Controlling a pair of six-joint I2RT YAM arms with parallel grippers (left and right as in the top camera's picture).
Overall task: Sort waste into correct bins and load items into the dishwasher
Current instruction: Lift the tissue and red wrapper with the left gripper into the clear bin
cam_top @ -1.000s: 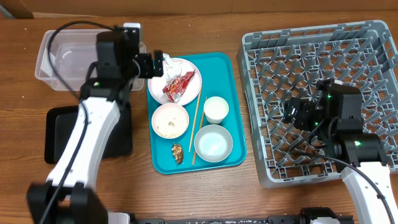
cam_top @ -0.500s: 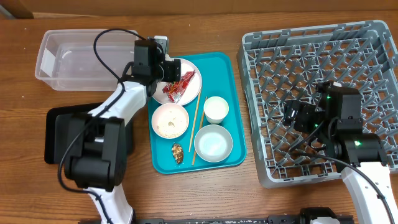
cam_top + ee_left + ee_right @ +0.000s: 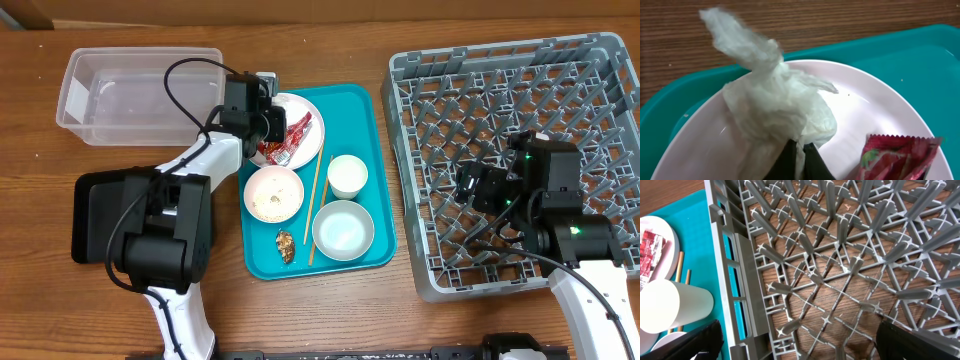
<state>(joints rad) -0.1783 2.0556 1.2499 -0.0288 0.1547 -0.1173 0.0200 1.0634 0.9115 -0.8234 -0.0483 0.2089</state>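
My left gripper is shut on the crumpled white napkin, which lies on the round white plate. The red-and-silver wrapper sits on the same plate, just right of the fingers. On the teal tray are a bowl with rice grains, a white cup, a second bowl, chopsticks and a brown lump. My right gripper hangs open over the grey dish rack.
A clear tub stands at the far left, with a black tray in front of it, partly under my left arm. The rack's upright pegs rise close beneath my right gripper.
My left gripper came down from above the plate's left edge and shut on the napkin. The right arm has stayed put.
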